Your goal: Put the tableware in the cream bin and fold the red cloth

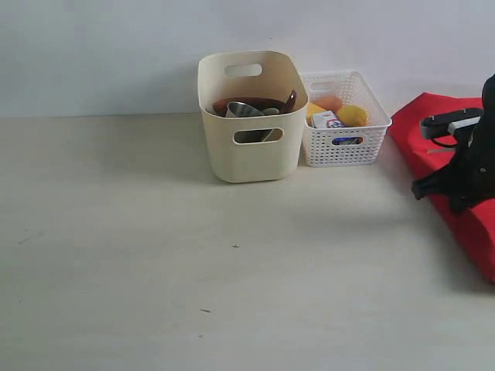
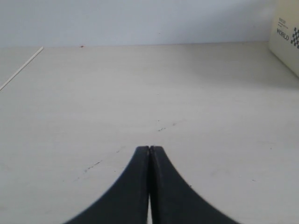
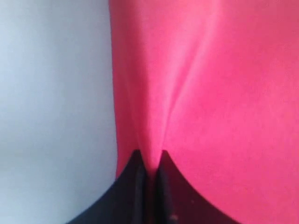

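The cream bin point(image 1: 249, 116) stands at the back centre of the table. Inside it lie a brown plate point(image 1: 259, 103), a steel cup point(image 1: 243, 110) and a dark wooden spoon point(image 1: 291, 100); the bowl is hidden. The red cloth point(image 1: 452, 174) lies at the far right, partly out of frame. My right gripper point(image 3: 149, 156) is shut on a pinched ridge of the red cloth point(image 3: 210, 93) near its edge; in the exterior view its dark arm point(image 1: 464, 166) covers part of the cloth. My left gripper point(image 2: 149, 148) is shut on nothing, over bare tabletop.
A white lattice basket point(image 1: 344, 131) with a lemon point(image 1: 352, 116), a carrot point(image 1: 329, 101) and a milk carton point(image 1: 328, 120) stands right of the cream bin. A cream box corner point(image 2: 286, 39) shows in the left wrist view. The wall runs behind the bins.
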`<state>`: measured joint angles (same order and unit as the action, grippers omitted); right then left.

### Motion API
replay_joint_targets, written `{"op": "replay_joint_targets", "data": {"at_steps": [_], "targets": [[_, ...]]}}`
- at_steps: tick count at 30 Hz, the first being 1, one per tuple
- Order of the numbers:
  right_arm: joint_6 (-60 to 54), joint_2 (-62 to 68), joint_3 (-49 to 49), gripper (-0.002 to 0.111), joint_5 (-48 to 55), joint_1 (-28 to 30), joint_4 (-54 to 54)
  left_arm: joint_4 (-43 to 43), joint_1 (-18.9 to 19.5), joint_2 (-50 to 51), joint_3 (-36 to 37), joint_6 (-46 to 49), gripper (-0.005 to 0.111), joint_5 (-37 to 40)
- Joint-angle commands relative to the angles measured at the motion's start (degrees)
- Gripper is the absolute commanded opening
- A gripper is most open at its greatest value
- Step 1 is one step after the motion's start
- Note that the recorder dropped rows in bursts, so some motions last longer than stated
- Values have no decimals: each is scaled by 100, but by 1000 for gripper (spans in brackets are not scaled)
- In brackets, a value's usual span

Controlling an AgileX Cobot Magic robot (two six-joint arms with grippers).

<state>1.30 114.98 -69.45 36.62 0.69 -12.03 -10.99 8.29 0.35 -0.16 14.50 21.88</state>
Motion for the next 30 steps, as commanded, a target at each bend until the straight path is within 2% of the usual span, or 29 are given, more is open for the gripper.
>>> {"op": "replay_joint_targets", "data": {"at_steps": [1, 10, 18, 30], "targets": [[-502, 112, -355, 0, -55, -5, -70, 26, -41, -35, 16, 0, 0, -72], [-1144, 504, -897, 0, 21, -5, -647, 26, -41, -35, 16, 0, 0, -72], [-1516, 707, -997, 0, -181, -43, -1172, 26, -41, -35, 16, 0, 0, -72], [-1656, 707, -1048, 0, -473, -776, -2090, 26, -41, -35, 16, 0, 0, -72]]}}
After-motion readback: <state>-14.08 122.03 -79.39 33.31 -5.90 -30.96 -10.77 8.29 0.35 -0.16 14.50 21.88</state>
